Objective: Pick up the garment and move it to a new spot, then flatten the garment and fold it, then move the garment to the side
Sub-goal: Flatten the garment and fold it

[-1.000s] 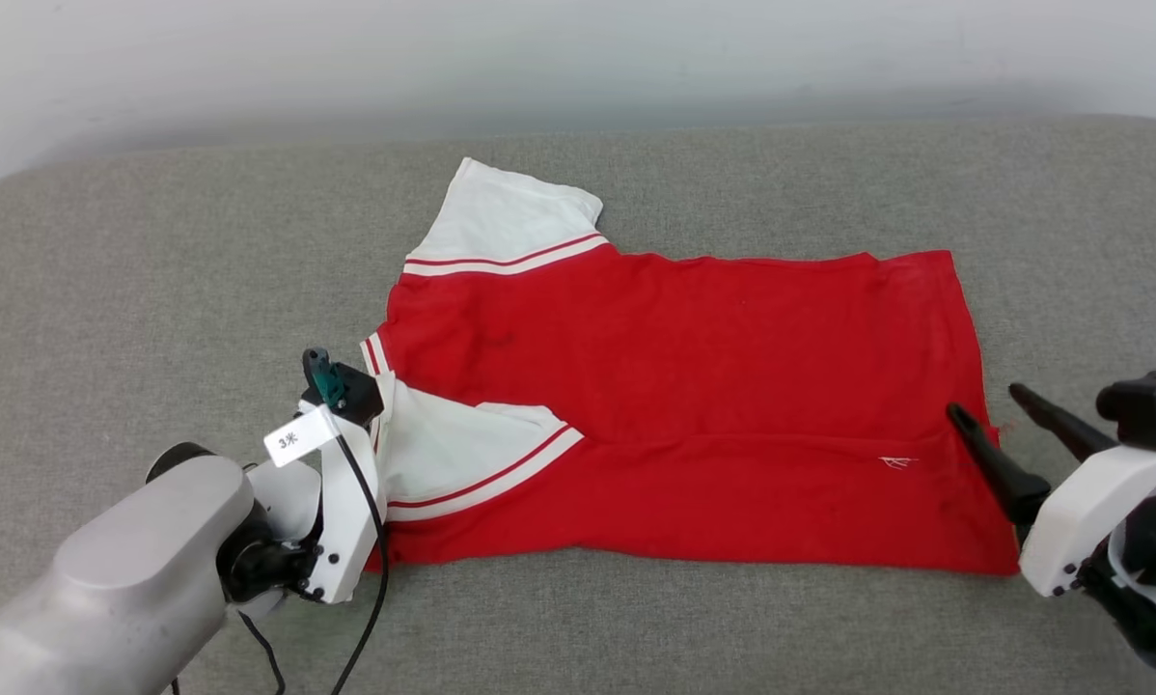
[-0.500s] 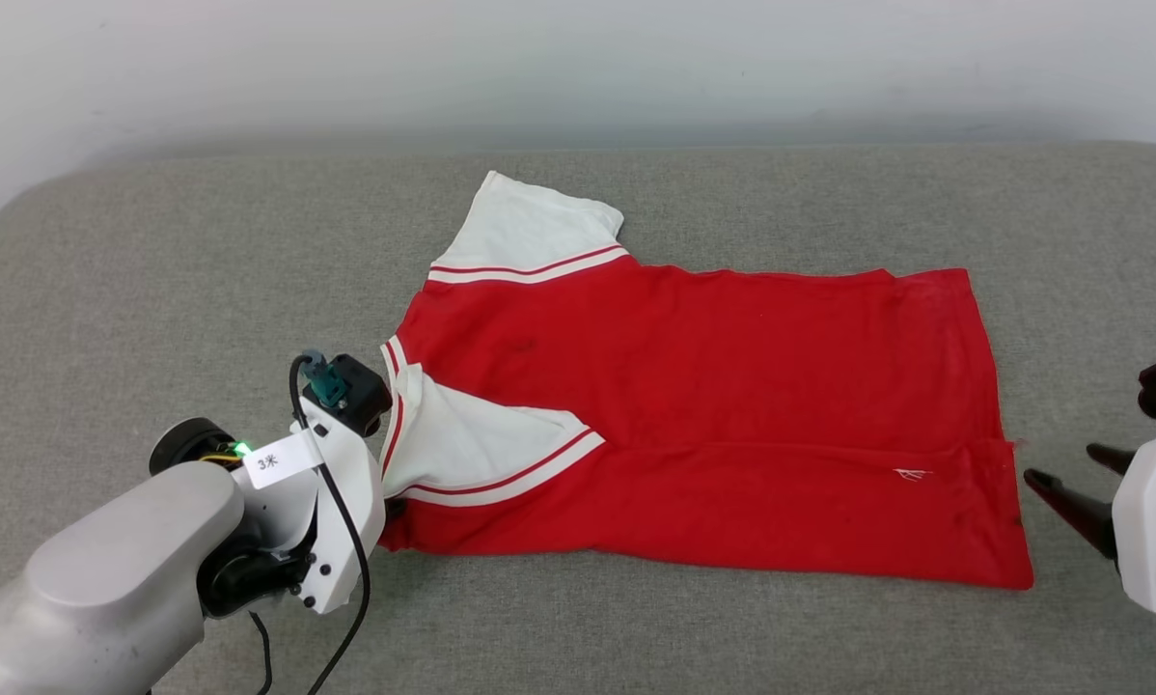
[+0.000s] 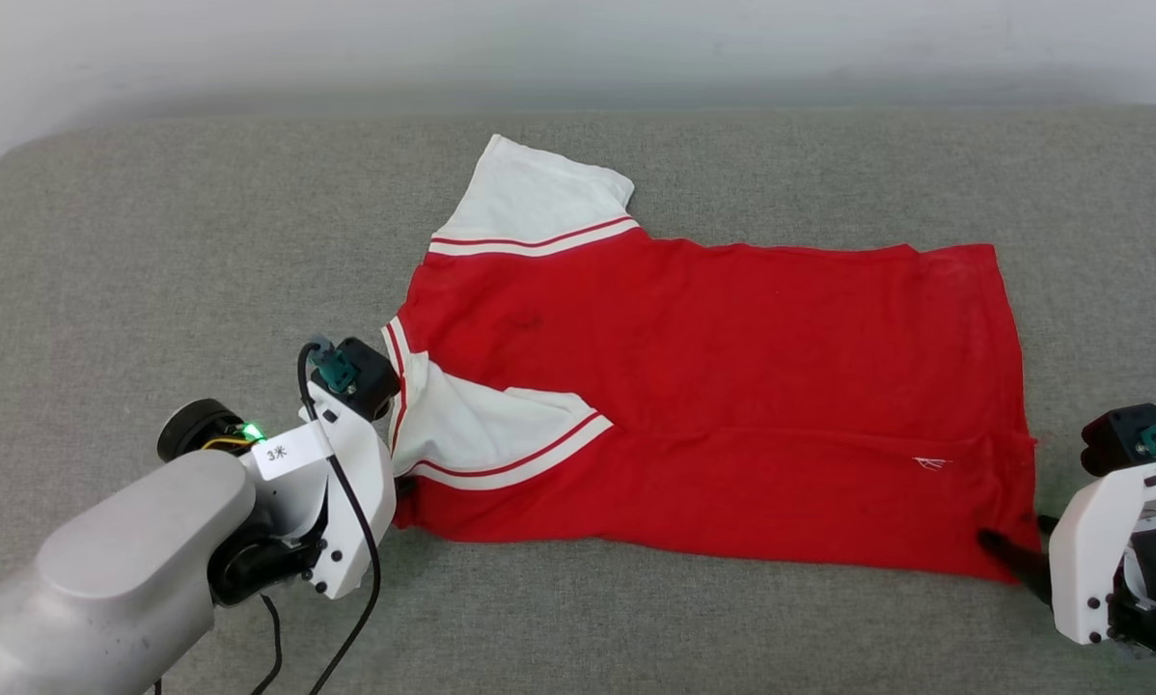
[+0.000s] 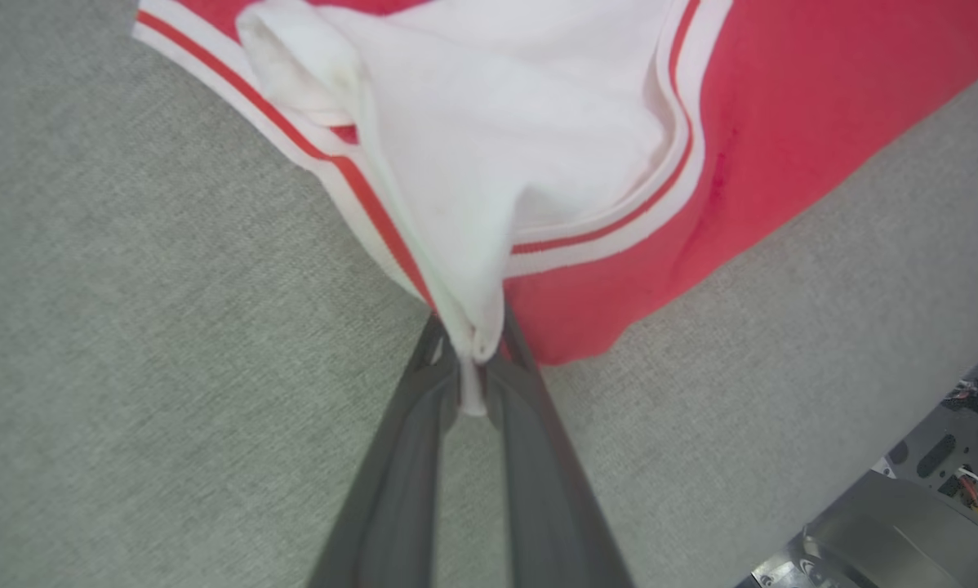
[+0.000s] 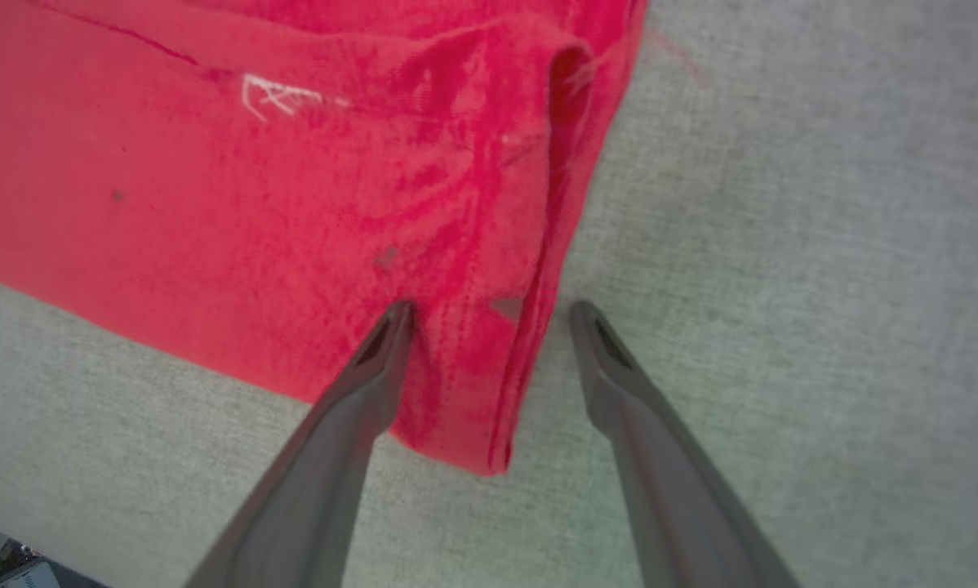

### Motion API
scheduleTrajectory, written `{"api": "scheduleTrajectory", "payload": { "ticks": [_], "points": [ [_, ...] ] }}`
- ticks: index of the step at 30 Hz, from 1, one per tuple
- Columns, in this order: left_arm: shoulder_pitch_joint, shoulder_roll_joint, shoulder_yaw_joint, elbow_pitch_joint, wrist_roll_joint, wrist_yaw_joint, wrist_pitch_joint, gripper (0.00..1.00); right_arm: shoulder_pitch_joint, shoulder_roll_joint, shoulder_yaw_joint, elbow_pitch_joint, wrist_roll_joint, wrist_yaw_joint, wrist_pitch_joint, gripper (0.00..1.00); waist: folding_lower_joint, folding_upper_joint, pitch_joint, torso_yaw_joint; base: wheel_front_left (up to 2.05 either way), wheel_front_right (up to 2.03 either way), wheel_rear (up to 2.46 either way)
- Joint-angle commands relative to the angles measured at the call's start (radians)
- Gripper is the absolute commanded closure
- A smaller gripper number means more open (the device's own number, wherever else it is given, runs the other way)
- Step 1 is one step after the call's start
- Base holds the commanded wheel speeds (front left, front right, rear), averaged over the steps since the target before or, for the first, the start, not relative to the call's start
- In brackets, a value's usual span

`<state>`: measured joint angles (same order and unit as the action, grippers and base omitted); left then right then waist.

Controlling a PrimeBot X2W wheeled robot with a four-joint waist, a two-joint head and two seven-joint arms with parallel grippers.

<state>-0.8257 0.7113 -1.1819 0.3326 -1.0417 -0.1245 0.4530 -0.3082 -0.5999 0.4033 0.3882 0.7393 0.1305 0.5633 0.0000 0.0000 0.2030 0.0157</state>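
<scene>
Where it lies spread sideways on the grey padded surface (image 3: 153, 241), the garment (image 3: 713, 405) shows a red body, white short sleeves and red-and-white striped bands at the sleeve seams and collar. Its collar end points to the robot's left and its hem to the right. The near sleeve (image 3: 481, 430) is folded over onto the red body, and the far sleeve (image 3: 530, 208) sticks out flat. A small white mark (image 3: 930, 463) sits near the hem.

There is one garment with two sleeves, and two grippers with two fingers each. The left gripper (image 4: 473, 359) is pinched narrow on a bunch of white sleeve cloth at the near collar-side corner. The right gripper (image 5: 491, 310) stands wide apart, astride the near hem corner: one finger rests on the red cloth, the other on the grey surface just beside the hem edge.
</scene>
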Motion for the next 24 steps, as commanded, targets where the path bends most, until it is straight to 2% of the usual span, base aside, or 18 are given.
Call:
{"api": "scheduleTrajectory", "payload": {
  "ticks": [1, 6, 7, 8, 9, 10, 11, 15, 24],
  "points": [
    [-0.007, -0.005, 0.002, 0.002, 0.001, 0.001, -0.006, 1.00, 0.019, 0.043, 0.045, 0.025, 0.003, 0.002, 0.004, 0.00, 0.0000, 0.0000, 0.006, 0.002, 0.00, 0.00, 0.00],
    [0.003, -0.008, 0.002, 0.005, -0.003, 0.002, -0.013, 1.00, 0.023, 0.065, 0.094, 0.062, 0.010, 0.003, -0.027, 0.00, 0.0000, 0.0000, 0.010, 0.002, 0.00, 0.00, 0.00],
    [0.008, -0.007, 0.002, 0.006, -0.006, 0.002, -0.015, 1.00, 0.019, 0.061, 0.100, 0.062, 0.008, 0.005, -0.044, 0.24, 0.0000, 0.0000, 0.009, 0.001, 0.00, 0.00, 0.00],
    [0.012, -0.006, 0.003, 0.008, -0.009, 0.002, -0.017, 1.00, 0.011, 0.056, 0.105, 0.062, 0.010, 0.005, -0.058, 0.70, 0.0000, 0.0000, 0.007, -0.001, 0.00, 0.00, 0.00],
    [0.018, -0.005, 0.004, 0.009, -0.011, 0.003, -0.020, 1.00, 0.005, 0.049, 0.109, 0.061, 0.014, 0.005, -0.071, 1.00, 0.0000, 0.0000, 0.002, -0.003, 0.00, 0.00, 0.00],
    [0.023, -0.003, 0.005, 0.010, -0.014, 0.004, -0.025, 1.00, -0.002, 0.040, 0.111, 0.059, 0.014, 0.005, -0.087, 1.00, 0.0000, 0.0000, -0.003, -0.005, 0.00, 0.00, 0.00],
    [0.040, 0.002, 0.011, 0.009, -0.025, 0.008, -0.040, 1.00, -0.012, 0.002, 0.107, 0.053, 0.015, 0.000, -0.134, 1.00, 0.0000, 0.0000, -0.021, -0.009, 0.00, 0.00, 0.00],
    [0.068, 0.026, 0.013, -0.004, -0.037, 0.010, -0.055, 1.00, -0.007, -0.035, 0.107, 0.021, 0.023, 0.000, -0.186, 1.00, 0.0000, 0.0000, -0.052, -0.013, 0.00, 0.00, 0.00],
    [0.146, 0.108, 0.018, -0.097, -0.065, 0.044, -0.082, 1.00, 0.061, -0.099, 0.081, -0.084, 0.050, 0.000, -0.207, 1.00, 0.0000, 0.0000, -0.107, -0.019, 0.00, 0.00, 0.00]
  ]
}}
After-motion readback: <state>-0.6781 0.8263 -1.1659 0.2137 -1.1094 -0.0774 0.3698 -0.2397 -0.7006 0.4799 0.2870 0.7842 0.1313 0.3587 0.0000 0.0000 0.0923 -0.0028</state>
